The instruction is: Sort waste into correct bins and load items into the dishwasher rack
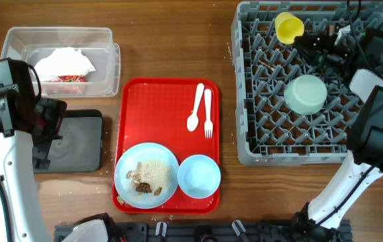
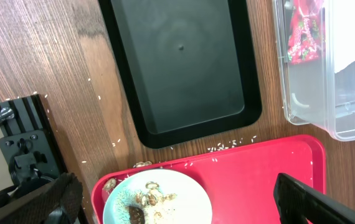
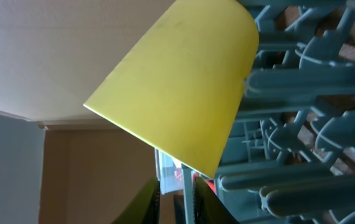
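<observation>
The dishwasher rack (image 1: 312,134) is the biggest thing and it stands to the right of the red tray (image 1: 168,91), apart from it. To the left of the red tray and farther back is the clear tub (image 1: 104,40), with a crumpled white napkin (image 1: 64,62) and red-and-white wrappers (image 1: 64,78) inside. The black tray (image 1: 77,144) lies just left of the red tray, and some rice grains (image 2: 227,146) are spilled on the table between them. On the red tray, at its near left corner, sits the pale blue plate (image 1: 131,161) with rice and brown bits (image 1: 148,178). The pale blue bowl (image 1: 199,176) is just right of the plate and seems to touch it. The mint-green bowl (image 1: 306,93) is inside the rack, well right of the red tray, and looks turned bottom up. The yellow cup (image 1: 289,27) lies tilted on the pegs at the rack's far left corner. The white spoon (image 1: 195,107) and fork (image 1: 207,113) lie side by side on the far right part of the red tray. The left gripper (image 2: 174,186) hangs above the black tray with its jaws wide apart and nothing between them. The right gripper (image 1: 304,40) is beside the cup; its jaws are nearly closed.
</observation>
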{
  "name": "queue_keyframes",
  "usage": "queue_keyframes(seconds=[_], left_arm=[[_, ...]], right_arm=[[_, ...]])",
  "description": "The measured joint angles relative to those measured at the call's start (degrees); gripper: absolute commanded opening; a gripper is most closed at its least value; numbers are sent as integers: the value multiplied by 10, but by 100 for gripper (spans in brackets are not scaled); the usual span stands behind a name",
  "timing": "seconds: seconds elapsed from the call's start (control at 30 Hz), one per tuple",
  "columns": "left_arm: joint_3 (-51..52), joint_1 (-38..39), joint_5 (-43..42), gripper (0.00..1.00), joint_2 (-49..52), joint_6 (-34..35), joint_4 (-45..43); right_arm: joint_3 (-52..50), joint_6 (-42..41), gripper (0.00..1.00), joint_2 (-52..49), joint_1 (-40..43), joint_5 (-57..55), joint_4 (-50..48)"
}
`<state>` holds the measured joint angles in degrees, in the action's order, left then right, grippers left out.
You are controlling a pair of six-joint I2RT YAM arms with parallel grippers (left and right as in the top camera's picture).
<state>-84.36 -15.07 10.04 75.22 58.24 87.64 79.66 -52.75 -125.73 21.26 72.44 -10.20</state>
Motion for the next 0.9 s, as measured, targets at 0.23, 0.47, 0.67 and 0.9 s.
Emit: queue_keyframes(seconds=[0.23, 0.47, 0.67, 0.9], left_arm=[[0, 0, 0, 100, 0, 0, 0], [0, 0, 0, 100, 0, 0, 0], [0, 0, 0, 100, 0, 0, 0], [0, 0, 0, 100, 0, 0, 0]], right_arm=[[2, 65, 18, 27, 0, -103, 155], [0, 184, 19, 120, 0, -291, 280], [-1, 245, 23, 245, -7, -320, 279], [0, 308, 26, 269, -131, -488, 339]])
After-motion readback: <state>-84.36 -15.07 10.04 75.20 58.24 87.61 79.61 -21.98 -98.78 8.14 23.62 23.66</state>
